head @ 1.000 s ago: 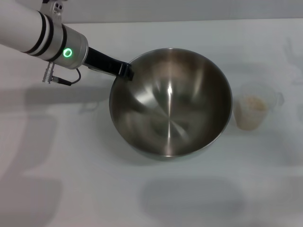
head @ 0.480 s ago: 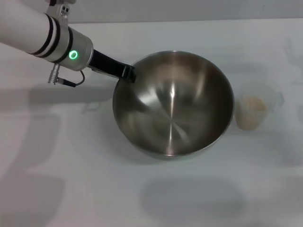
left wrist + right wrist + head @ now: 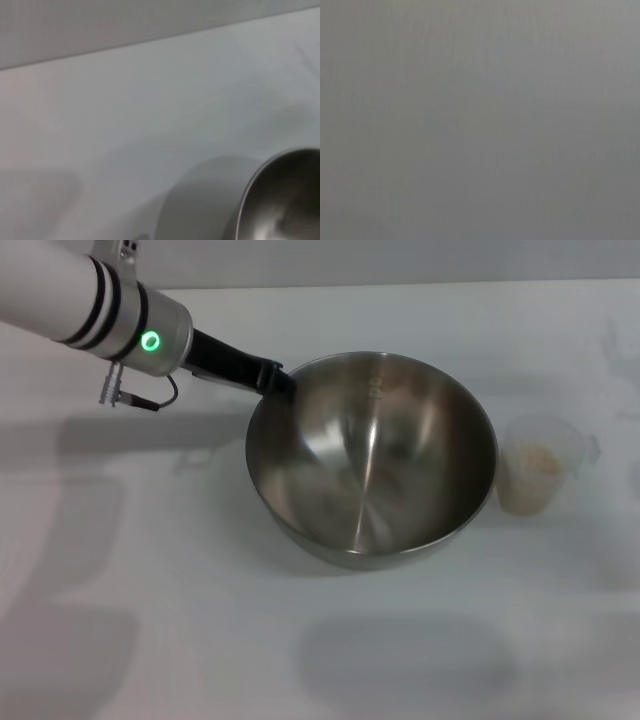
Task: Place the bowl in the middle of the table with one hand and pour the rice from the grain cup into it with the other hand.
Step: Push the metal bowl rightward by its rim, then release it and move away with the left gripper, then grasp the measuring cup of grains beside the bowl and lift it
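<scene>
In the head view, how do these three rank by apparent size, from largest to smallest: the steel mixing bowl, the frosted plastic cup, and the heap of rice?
1. Shiny round stainless-steel mixing bowl
2. Small translucent frosted-plastic grain cup
3. Pale beige rice, inside the cup, so smaller than it

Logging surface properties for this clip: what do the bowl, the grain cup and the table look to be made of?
The bowl looks like stainless steel with a brushed, shiny inside: streaked reflections run down its wall. The grain cup seems to be frosted translucent plastic, since the pale rice shows dimly through it. The table is a plain matte white surface, possibly laminate; it shows soft shadows only. The left gripper is at the bowl's rim.
</scene>
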Robot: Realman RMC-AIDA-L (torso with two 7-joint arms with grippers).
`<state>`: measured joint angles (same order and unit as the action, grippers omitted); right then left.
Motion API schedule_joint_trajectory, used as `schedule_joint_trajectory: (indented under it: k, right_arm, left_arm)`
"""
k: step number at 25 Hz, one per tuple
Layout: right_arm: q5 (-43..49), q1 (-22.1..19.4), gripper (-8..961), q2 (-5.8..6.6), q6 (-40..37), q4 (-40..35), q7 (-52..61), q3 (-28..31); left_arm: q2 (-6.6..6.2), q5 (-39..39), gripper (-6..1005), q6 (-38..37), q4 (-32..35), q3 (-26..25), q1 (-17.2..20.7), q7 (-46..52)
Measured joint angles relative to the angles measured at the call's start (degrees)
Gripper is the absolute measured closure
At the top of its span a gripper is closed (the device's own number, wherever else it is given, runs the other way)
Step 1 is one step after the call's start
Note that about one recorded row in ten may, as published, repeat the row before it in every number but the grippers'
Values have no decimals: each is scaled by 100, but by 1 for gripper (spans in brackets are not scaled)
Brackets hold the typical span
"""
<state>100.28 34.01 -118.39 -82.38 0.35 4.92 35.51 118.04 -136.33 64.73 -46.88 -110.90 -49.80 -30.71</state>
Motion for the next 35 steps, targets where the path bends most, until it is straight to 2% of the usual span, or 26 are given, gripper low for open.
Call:
schedule_joint_trajectory:
  k: [1, 3, 8, 10, 13, 14, 15, 16, 17, 18, 19, 22, 24, 25, 26, 27, 28, 30, 31, 32, 33, 35]
  right_arm:
    - [0, 0, 244, 1, -1, 0, 0, 0]
    - [0, 0, 244, 1, -2, 0, 0, 0]
    - [0, 0, 244, 1, -6, 0, 0, 0]
    - [0, 5, 244, 1, -7, 0, 0, 0]
    - [0, 16, 244, 1, -6, 0, 0, 0]
    - [0, 22, 244, 1, -6, 0, 0, 0]
    - [0, 26, 244, 1, -4, 1, 0, 0]
    - [0, 29, 244, 1, 1, 0, 0, 0]
    - [0, 32, 244, 1, 5, 1, 0, 0]
    - [0, 33, 244, 1, 9, 0, 0, 0]
    - [0, 34, 244, 2, 15, 1, 0, 0]
    - [0, 34, 244, 7, 32, 0, 0, 0]
    - [0, 26, 244, 7, 39, 2, 0, 0]
    - [0, 12, 244, 5, 42, 5, 0, 0]
    - [0, -11, 244, -7, 43, 12, 0, 0]
    - [0, -39, 244, -17, 40, 24, 0, -1]
    - [0, -85, 244, -35, 31, 41, -1, -9]
    - [8, -209, 244, -49, 1, 126, -11, -33]
    - [22, -305, 244, -59, -9, 223, -31, -50]
    - [36, -407, 244, -61, -20, 335, -46, -62]
    - [47, -526, 244, -64, -27, 455, -55, -68]
    - [78, -792, 244, -65, -101, 708, -83, -83]
  left_arm:
    - [0, 0, 777, 0, 0, 0, 0, 0]
    - [4, 164, 722, 218, -472, -104, 170, -5]
    - [2, 603, 725, 293, -1519, -109, 713, -311]
    - [22, 703, 726, -75, -1907, -82, 1017, -645]
    - [35, 898, 727, -1309, -2284, 156, 1521, -1508]
    - [35, 898, 728, -1309, -2284, 156, 1521, -1508]
    - [34, 935, 728, -2081, -2348, 374, 1782, -1969]
    - [35, 957, 729, -3525, -2370, 844, 2138, -2520]
    - [35, 958, 732, -4160, -2346, 1057, 2256, -2697]
    - [31, 955, 734, -5098, -2271, 1433, 2421, -2889]
    - [32, 951, 737, -5645, -2218, 1636, 2501, -2974]
    - [15, 919, 745, -8116, -1799, 2554, 2717, -2925]
    - [5, 895, 745, -9282, -1517, 2948, 2739, -2462]
    - [-2, 811, 745, -9850, -1372, 3091, 2739, -1928]
    - [-2, 811, 745, -9850, -1372, 3091, 2739, -1928]
    - [-15, 361, 744, -10531, -1076, 3194, 2742, -399]
    - [-15, 241, 744, -10566, -1024, 3191, 2745, -89]
    - [-30, -423, 744, -10724, -684, 3141, 2753, 1410]
    - [-30, -423, 744, -10724, -684, 3141, 2753, 1410]
    - [-84, -1134, 744, -10887, -365, 3065, 2733, 2637]
    - [-123, -1551, 742, -10952, -183, 3005, 2704, 3283]
    - [-168, -1944, 739, -10989, 7, 2909, 2638, 3832]
